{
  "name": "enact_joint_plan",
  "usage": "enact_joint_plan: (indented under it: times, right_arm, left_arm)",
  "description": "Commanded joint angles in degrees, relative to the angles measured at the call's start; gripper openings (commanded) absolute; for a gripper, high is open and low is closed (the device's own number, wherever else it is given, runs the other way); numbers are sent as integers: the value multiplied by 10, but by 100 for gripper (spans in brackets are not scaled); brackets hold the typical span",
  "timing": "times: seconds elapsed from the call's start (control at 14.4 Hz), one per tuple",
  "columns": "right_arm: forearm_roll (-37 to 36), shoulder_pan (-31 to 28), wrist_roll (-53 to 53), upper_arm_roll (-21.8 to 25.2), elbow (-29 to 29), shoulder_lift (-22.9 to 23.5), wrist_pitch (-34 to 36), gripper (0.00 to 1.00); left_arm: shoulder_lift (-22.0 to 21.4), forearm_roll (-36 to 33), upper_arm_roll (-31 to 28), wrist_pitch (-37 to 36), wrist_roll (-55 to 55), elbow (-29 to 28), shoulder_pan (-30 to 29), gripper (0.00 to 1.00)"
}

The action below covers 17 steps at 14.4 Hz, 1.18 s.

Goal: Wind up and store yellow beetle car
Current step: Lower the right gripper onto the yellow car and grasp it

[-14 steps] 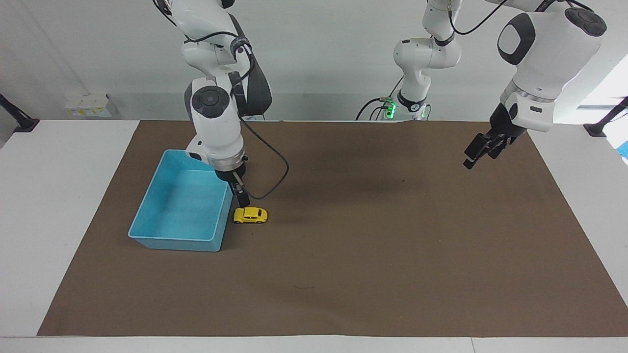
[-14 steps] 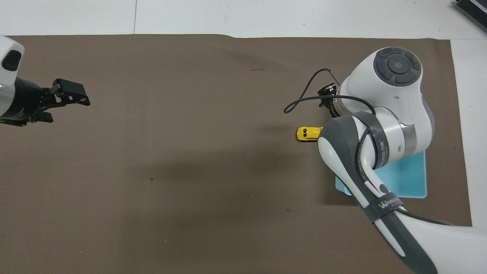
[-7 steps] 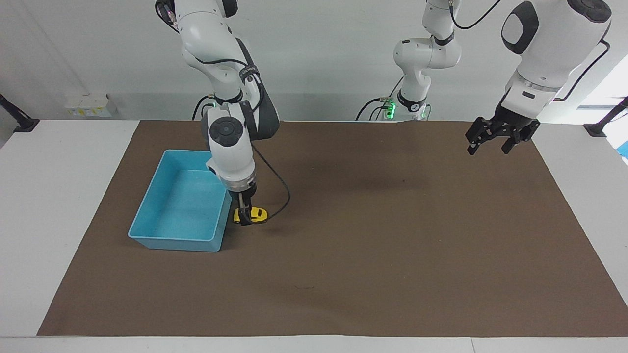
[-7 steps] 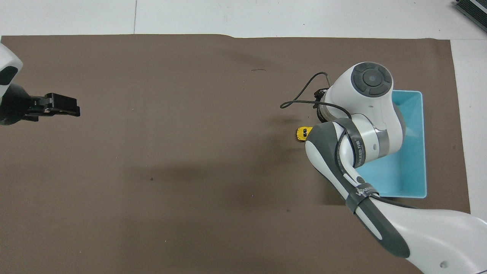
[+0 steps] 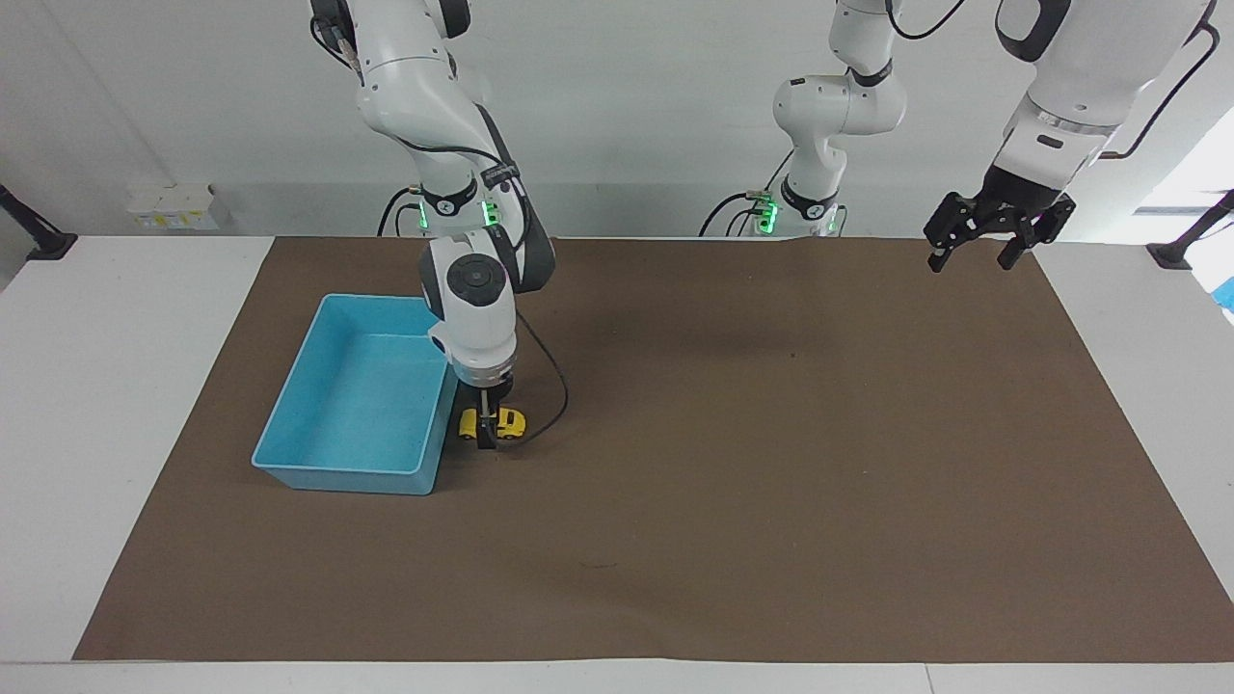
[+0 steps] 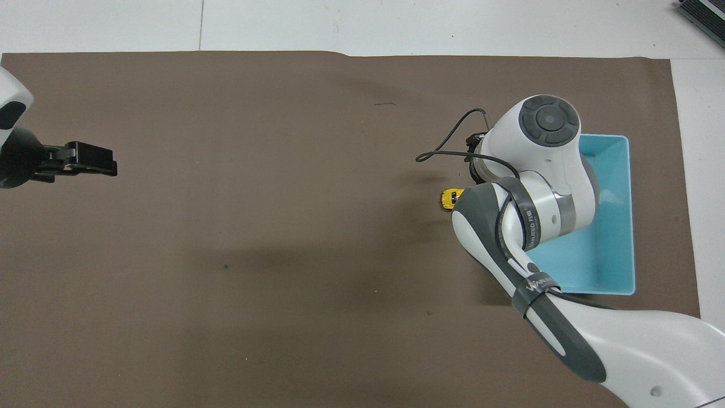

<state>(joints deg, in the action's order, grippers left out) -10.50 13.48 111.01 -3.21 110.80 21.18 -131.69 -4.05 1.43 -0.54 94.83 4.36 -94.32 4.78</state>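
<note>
The yellow beetle car (image 5: 511, 422) stands on the brown mat (image 5: 733, 463) right beside the blue bin (image 5: 339, 470), on the bin's side toward the left arm's end of the table. My right gripper (image 5: 488, 431) points straight down on the car, one finger on each side of its body, starting to close on it. In the overhead view only the car's nose (image 6: 449, 198) shows past the right arm, beside the bin (image 6: 620, 226). My left gripper (image 5: 983, 236) is open and empty, raised over the mat's edge at its own end (image 6: 90, 160).
The blue bin has nothing in it. A black cable (image 5: 554, 376) loops from the right wrist down beside the car. White table (image 5: 125, 386) borders the mat.
The right gripper has come down from just above the car and started to close around it. The right arm has shifted partly off the bin. The left gripper has risen and drawn back toward its base.
</note>
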Motion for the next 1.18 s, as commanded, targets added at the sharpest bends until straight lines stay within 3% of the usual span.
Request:
enact_joint_plan:
  times: [0.0, 0.63, 0.83, 1.11]
  right_arm:
    - [-15, -2, 19, -2, 13, -11, -13, 0]
    - [-7, 28, 18, -4, -19, -32, 28, 0]
    - [-2, 27, 1, -13, -19, -79, 70, 0]
    - [70, 20, -90, -17, -21, -143, 142, 0]
  left_arm:
    - [-6, -7, 11, -20, -13, 6, -9, 100]
    - [-24, -7, 11, -62, -46, 6, -10, 100]
    - [-25, -6, 8, -61, -43, 1, -10, 100]
    - [-25, -5, 8, -61, -43, 3, -11, 100]
